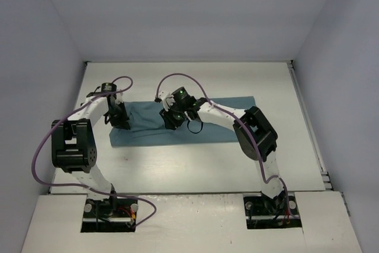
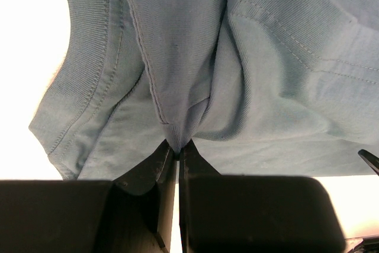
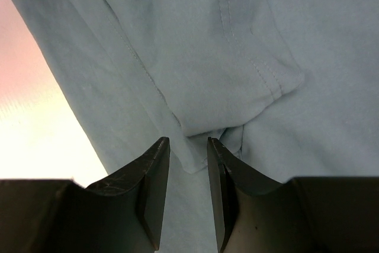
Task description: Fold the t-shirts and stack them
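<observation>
Jaws: the left gripper (image 2: 176, 146) is clenched on a pinched ridge of the t-shirt (image 2: 266, 57); the right gripper (image 3: 188, 146) is parted, with nothing clamped.
Top external, location: the t-shirt is laid as a long flattened band across the middle of the table (image 1: 195, 167). Both grippers are set down on its left half, the left one at the end and the right one nearer the middle.
Left wrist, cloth: a ribbed collar (image 2: 83, 69) is seen at the left. Soft folds are drawn toward the pinch.
Right wrist, cloth: a stitched sleeve hem (image 3: 269, 81) is folded over the body just ahead of the tips.
Handling, judged: light, limp and not fragile. No shape is held when it is lifted, and the layers are expected to slide and sag.
Hold points, judged: stitched hems, the collar rib and the corners of folded edges are preferred, with all layers pinched together.
</observation>
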Motion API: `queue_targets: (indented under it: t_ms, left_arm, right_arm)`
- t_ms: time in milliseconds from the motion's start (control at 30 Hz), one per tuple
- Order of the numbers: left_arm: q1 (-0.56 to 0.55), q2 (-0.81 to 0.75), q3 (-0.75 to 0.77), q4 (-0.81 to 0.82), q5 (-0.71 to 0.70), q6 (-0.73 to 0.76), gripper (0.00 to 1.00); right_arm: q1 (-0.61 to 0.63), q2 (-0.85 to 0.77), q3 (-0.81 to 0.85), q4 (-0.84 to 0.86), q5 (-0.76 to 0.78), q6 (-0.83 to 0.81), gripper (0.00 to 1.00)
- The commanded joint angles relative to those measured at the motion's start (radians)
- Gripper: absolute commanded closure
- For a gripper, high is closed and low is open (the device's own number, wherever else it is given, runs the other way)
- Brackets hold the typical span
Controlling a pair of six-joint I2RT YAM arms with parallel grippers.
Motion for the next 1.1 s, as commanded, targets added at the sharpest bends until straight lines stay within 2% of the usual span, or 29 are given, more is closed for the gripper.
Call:
queue_targets:
  t_ms: [0, 133, 200, 300, 733, 767, 833, 967, 1067]
  left_arm:
    - [0.000, -0.010, 0.043, -0.011, 0.010, 0.001, 1.00]
    - [0.000, -0.013, 0.042, -0.009, 0.008, 0.004, 1.00]
    - [0.000, -0.013, 0.042, -0.011, 0.005, 0.003, 1.00]
    - [0.000, -0.013, 0.038, -0.011, 0.006, 0.003, 1.00]
    - [0.019, -0.034, 0.016, -0.012, 0.005, 0.010, 1.00]
    - [0.019, -0.032, 0.017, -0.012, 0.008, 0.010, 1.00]
    - [0.019, -0.029, 0.022, -0.012, 0.013, 0.010, 1.00]
    - [0.019, -0.025, 0.026, -0.012, 0.023, 0.010, 1.00]
    - [0.019, -0.026, 0.026, -0.012, 0.022, 0.010, 1.00]
  right_arm:
    - [0.003, -0.030, -0.008, 0.030, 0.025, -0.002, 0.71]
    - [0.003, -0.025, -0.018, 0.031, 0.032, -0.006, 0.73]
    - [0.004, -0.021, -0.020, 0.031, 0.035, -0.010, 0.80]
    - [0.004, -0.018, -0.028, 0.030, 0.045, -0.019, 0.98]
    - [-0.020, -0.108, -0.115, 0.028, 0.073, -0.054, 1.00]
    - [-0.017, -0.116, -0.113, 0.030, 0.068, -0.053, 1.00]
    - [-0.007, -0.120, -0.099, 0.030, 0.065, -0.053, 0.82]
    - [0.010, -0.096, -0.058, 0.030, 0.074, -0.055, 0.73]
    - [0.022, -0.079, -0.029, 0.030, 0.083, -0.057, 0.70]
